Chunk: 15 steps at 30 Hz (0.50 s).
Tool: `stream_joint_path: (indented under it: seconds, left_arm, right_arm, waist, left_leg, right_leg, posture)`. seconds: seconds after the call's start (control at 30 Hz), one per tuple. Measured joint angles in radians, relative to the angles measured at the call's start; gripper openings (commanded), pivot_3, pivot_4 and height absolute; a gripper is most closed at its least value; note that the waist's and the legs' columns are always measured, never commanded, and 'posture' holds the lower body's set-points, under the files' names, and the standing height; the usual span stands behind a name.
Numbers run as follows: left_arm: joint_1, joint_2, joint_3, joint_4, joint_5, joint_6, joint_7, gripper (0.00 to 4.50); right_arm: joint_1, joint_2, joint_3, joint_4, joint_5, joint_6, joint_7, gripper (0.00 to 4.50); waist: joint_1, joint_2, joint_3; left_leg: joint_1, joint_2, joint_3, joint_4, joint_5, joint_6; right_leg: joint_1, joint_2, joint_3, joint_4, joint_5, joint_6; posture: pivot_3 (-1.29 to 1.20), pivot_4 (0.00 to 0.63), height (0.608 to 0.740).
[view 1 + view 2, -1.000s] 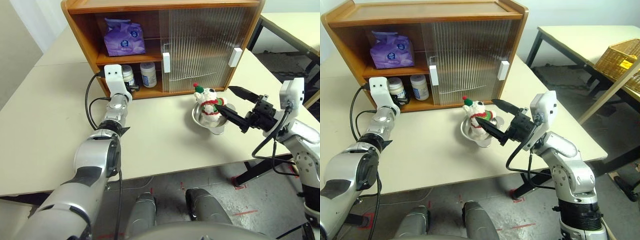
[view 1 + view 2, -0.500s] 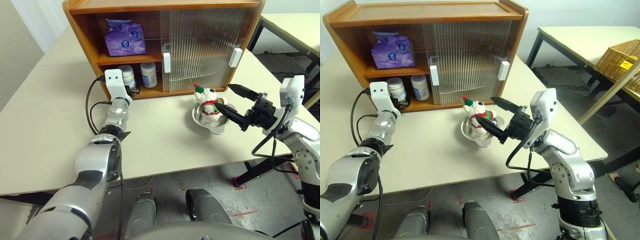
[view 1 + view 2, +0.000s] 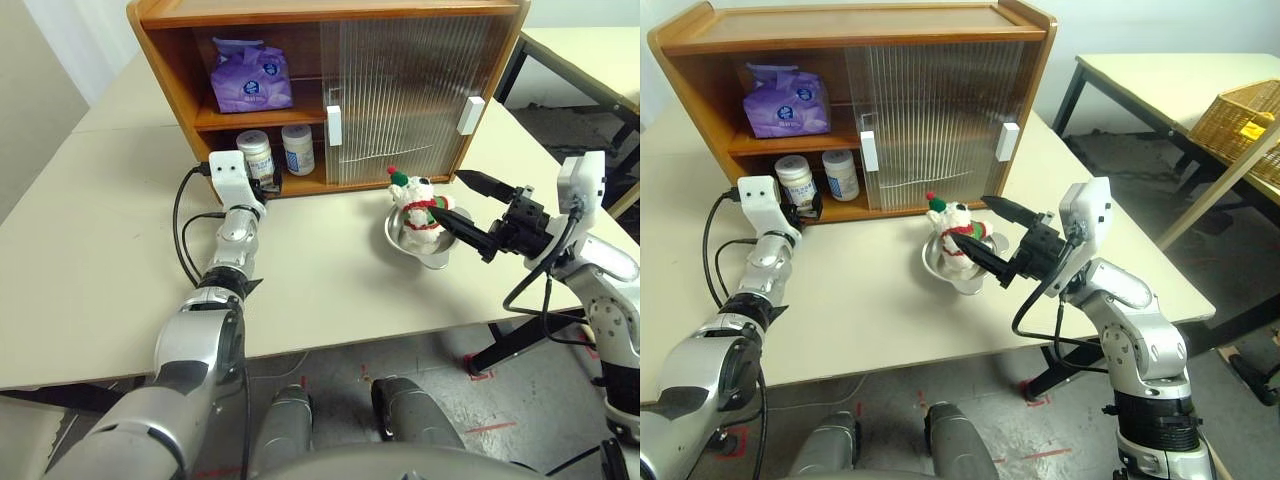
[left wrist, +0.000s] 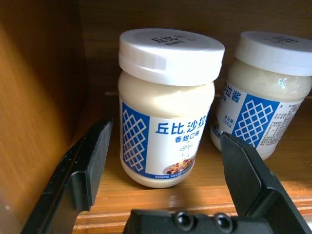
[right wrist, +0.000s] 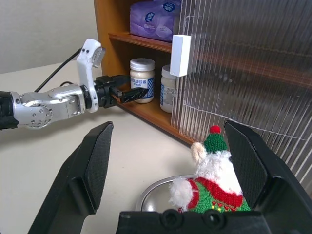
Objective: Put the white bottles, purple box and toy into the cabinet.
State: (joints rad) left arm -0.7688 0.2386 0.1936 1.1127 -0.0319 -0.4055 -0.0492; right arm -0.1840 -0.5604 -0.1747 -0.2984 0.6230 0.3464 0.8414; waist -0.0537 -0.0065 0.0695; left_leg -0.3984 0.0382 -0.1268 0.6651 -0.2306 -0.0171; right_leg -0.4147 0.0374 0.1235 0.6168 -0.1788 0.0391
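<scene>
Glossy white bottles [image 4: 168, 105] on wooden cabinet [image 3: 170, 60] shelf, plush toy [image 3: 418, 205], both pincers wide

Head cameras look down over the cabinet [image 3: 330, 90]; both wrist cameras face its shelves.

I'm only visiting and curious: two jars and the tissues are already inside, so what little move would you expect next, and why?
Probably the right end effector eases forward and closes on the small white plush bear with the red-and-green hat. Its fingers are open either side of the bear, which sits in a shiny steel bowl outside the orange-brown wooden cabinet.
</scene>
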Motion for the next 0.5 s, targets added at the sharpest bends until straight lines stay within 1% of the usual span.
stream_joint_path:
  seconds: [0.13, 0.2, 0.33, 0.5]
  left_arm:
    - [0.059, 0.011, -0.002, -0.077, -0.001, 0.008, -0.003, 4.48]
    - [0.09, 0.01, -0.013, -0.141, -0.003, 0.026, -0.03, 4.48]
    - [0.152, -0.008, -0.042, -0.301, -0.019, 0.09, -0.111, 4.48]
    - [0.197, -0.057, -0.104, -0.486, -0.076, 0.2, -0.268, 4.48]
  right_arm:
    - [0.0, 0.002, 0.0, 0.017, -0.002, -0.012, 0.009, 4.5]
    - [-0.001, 0.005, 0.0, 0.023, -0.004, -0.015, 0.011, 4.5]
    - [-0.003, 0.007, 0.001, 0.031, -0.005, -0.016, 0.018, 4.5]
    - [-0.008, 0.009, 0.002, 0.031, -0.007, -0.017, 0.019, 4.5]
  waist:
    - [0.001, 0.0, 0.0]
    - [0.002, 0.0, 0.0]
    - [0.007, 0.0, 0.0]
    - [0.01, 0.0, 0.0]
  left_leg:
    - [0.0, 0.0, 0.0, 0.0, 0.0, 0.0]
    - [0.0, 0.0, 0.0, 0.0, 0.0, 0.0]
    - [0.0, -0.001, 0.0, 0.0, 0.0, 0.0]
    - [0.0, -0.001, 0.0, 0.001, 0.0, -0.001]
  right_leg:
    - [0.0, 0.0, 0.0, 0.0, 0.0, 0.0]
    - [0.0, 0.0, 0.0, 0.0, 0.0, 0.0]
    - [0.001, 0.0, 0.0, 0.0, 0.0, 0.0]
    - [0.002, 0.0, 0.0, 0.0, 0.0, 0.0]
  posture:
    - [-0.08, 0.069, 0.74]
    - [-0.08, 0.07, 0.74]
    - [-0.08, 0.07, 0.74]
    - [-0.08, 0.073, 0.74]
